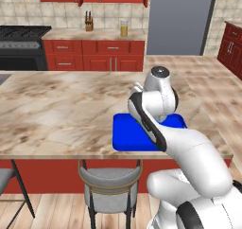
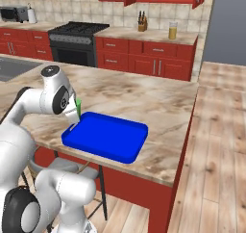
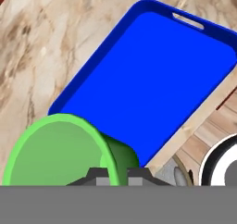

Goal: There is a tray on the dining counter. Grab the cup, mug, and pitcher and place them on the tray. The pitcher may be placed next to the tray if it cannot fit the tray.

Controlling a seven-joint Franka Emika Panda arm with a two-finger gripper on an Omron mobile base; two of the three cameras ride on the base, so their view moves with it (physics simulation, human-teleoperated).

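The gripper [image 3: 115, 174] is clamped on the rim of the green cup [image 3: 65, 151] — one dark finger inside the wall, one outside, jaws drawn narrow. The cup hangs by the far left corner of the blue tray [image 3: 152, 79], which lies on the marble dining counter [image 1: 56, 110] close to its near edge. From the right base camera a sliver of the cup [image 2: 78, 105] shows beside the wrist, just above the tray's [image 2: 106, 136] left rim. The pitcher [image 1: 124, 28] of orange liquid stands far off on the wall counter [image 1: 94, 34], near a knife block [image 1: 88, 22].
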